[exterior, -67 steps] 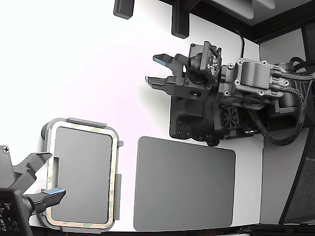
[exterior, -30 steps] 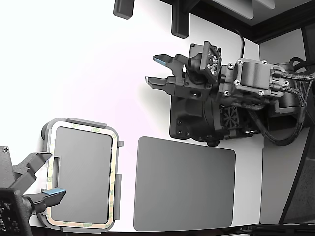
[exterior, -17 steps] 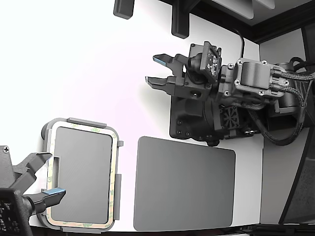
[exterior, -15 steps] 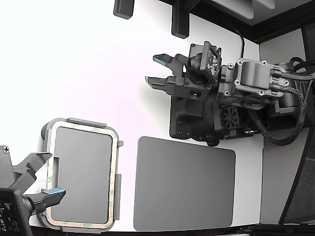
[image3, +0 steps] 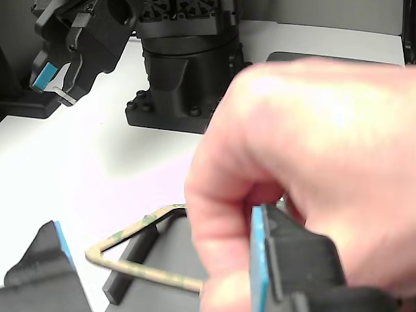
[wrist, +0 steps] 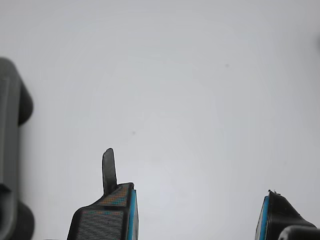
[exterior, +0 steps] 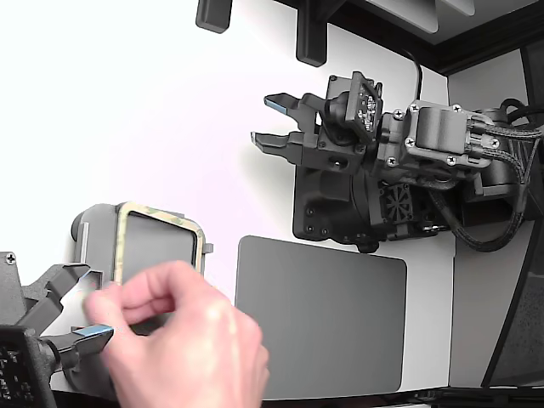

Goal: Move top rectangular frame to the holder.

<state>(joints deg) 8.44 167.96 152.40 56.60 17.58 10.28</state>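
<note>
The top rectangular frame (exterior: 161,223), tan-bordered with green blotches, is tilted up off the light grey holder (exterior: 92,231) at the exterior view's lower left. A human hand (exterior: 187,340) grips its near end. In the other view the frame's border (image3: 130,233) hangs raised under the hand (image3: 312,162). My gripper (exterior: 266,121) is open and empty over bare white table, far from the frame. It also shows in the wrist view (wrist: 197,210) and the other view (image3: 55,88).
A second arm's open gripper (exterior: 85,304) sits beside the holder, partly behind the hand. A large plain dark grey mat (exterior: 319,319) lies to the exterior view's right of the holder. My arm's black base (exterior: 340,204) stands behind it. Dark posts (exterior: 310,38) stand at the back.
A human hand has come in over the holder and lifted the frame, tilting it up; before it lay flat in the holder. Neither arm has moved.
</note>
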